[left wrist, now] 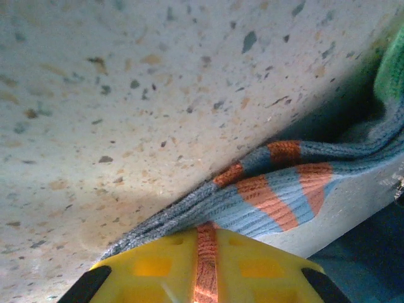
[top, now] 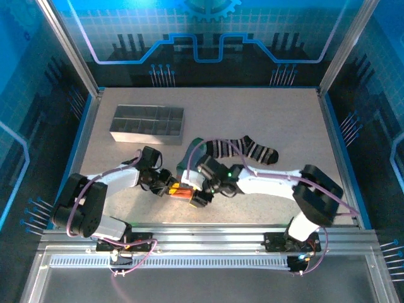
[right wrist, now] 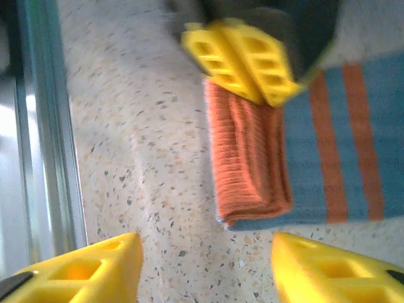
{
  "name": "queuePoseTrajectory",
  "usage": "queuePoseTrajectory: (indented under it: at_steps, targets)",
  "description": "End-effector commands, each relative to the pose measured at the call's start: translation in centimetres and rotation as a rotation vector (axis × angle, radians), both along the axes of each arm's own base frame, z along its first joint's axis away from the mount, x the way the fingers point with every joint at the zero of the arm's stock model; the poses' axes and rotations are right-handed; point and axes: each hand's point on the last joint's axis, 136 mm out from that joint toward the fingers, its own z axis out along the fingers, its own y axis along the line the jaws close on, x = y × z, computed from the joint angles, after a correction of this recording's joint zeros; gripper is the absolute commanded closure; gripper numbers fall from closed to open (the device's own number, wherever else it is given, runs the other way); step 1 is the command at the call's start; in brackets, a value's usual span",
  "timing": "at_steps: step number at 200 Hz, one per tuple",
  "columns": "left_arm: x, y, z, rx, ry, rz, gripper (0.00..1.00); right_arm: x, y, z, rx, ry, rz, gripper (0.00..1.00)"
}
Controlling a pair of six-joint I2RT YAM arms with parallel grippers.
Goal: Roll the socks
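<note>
The grey-blue sock (right wrist: 353, 145) lies flat near the table's front, and its orange cuff (right wrist: 249, 158) is folded over. My left gripper (left wrist: 206, 262) is shut on that cuff, with orange fabric pinched between its yellow fingers (right wrist: 243, 57). My right gripper (right wrist: 202, 265) stands open just short of the cuff's edge, with nothing between its fingers. In the top view the two grippers meet at the cuff (top: 183, 192), the left gripper (top: 169, 187) on one side and the right gripper (top: 201, 194) on the other. The black sock with white stripes (top: 246, 149) lies behind them, and the other sock's green toe (top: 189, 154) is beside it.
A grey compartmented tray (top: 147, 124) stands at the back left. The metal front rail (right wrist: 44, 126) runs close to my right gripper. Bare speckled tabletop (top: 284, 120) stretches to the back right.
</note>
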Motion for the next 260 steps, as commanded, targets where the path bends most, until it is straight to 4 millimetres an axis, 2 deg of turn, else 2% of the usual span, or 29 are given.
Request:
queuePoseTrajectory:
  at_steps: [1, 25, 28, 41, 72, 81, 96, 107, 123, 131, 146, 164, 192, 238, 260]
  targets:
    - [-0.6, 0.6, -0.5, 0.053, 0.027, -0.024, 0.84, 1.6, 0.3, -0.5, -0.116, -0.417, 0.105, 0.40]
    - [-0.5, 0.6, -0.5, 0.057, 0.030, -0.034, 0.84, 2.3, 1.0, -1.4, -0.210, -0.586, 0.152, 0.40]
    - [-0.6, 0.6, -0.5, 0.057, 0.030, -0.037, 0.84, 2.7, 1.8, -0.5, -0.194, -0.610, 0.150, 0.41]
    - [-0.5, 0.6, -0.5, 0.058, 0.031, -0.041, 0.84, 2.8, 2.9, -0.5, -0.206, -0.657, 0.176, 0.41]
    - [-0.2, 0.5, -0.6, 0.060, 0.027, -0.050, 0.84, 3.8, 3.6, -2.9, -0.302, -0.680, 0.183, 0.46]
    - [-0.1, 0.5, -0.6, 0.060, 0.026, -0.052, 0.84, 4.1, 3.7, -3.4, -0.318, -0.679, 0.174, 0.49]
    - [0.1, 0.4, -0.4, 0.058, 0.020, -0.054, 0.84, 4.2, 3.5, -4.7, -0.346, -0.643, 0.167, 0.64]
    - [0.2, 0.4, -0.2, 0.058, 0.015, -0.056, 0.84, 4.0, 3.3, -5.2, -0.355, -0.606, 0.157, 0.77]
    - [0.3, 0.7, 0.7, 0.066, 0.003, -0.048, 0.82, 3.6, 2.7, -5.9, -0.359, -0.531, 0.144, 0.88]
    - [0.4, 1.1, 1.4, 0.074, -0.008, -0.034, 0.77, 3.3, 2.4, -6.3, -0.360, -0.483, 0.137, 0.93]
    - [0.4, 2.1, 2.9, 0.086, -0.031, 0.002, 0.60, 2.5, 1.9, -6.8, -0.341, -0.373, 0.123, 1.00]
    - [-0.4, 3.6, 3.9, 0.099, -0.032, 0.041, 0.50, 1.6, 1.5, -7.1, -0.290, -0.219, 0.099, 1.00]
    - [-2.2, 4.3, 4.4, 0.066, -0.012, 0.068, 0.49, 0.9, 1.6, -7.3, -0.214, 0.005, 0.059, 1.00]
    - [-3.0, 1.9, 4.6, -0.067, -0.017, 0.090, 0.52, 0.7, 1.7, -7.1, -0.122, 0.273, 0.022, 1.00]
    - [-2.8, 0.4, 3.8, -0.079, 0.003, 0.090, 0.50, 0.8, 1.6, -7.1, -0.102, 0.355, 0.011, 1.00]
